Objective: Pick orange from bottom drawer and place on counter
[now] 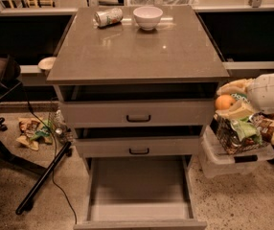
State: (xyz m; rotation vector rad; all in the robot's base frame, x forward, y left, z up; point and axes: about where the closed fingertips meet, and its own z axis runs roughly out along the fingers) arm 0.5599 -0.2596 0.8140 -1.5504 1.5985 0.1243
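Observation:
My gripper is at the right of the cabinet, level with the top drawer front and just below the counter's edge. It is shut on the orange, a small round fruit held between its pale fingers. The bottom drawer is pulled open below, and its grey floor shows nothing on it. The counter is the glossy grey-brown top slab, up and left of the gripper.
A white bowl and a tipped can sit at the counter's far edge. A clear bin with a basket of snack bags stands right of the cabinet. Black stand legs and wrappers lie at the left.

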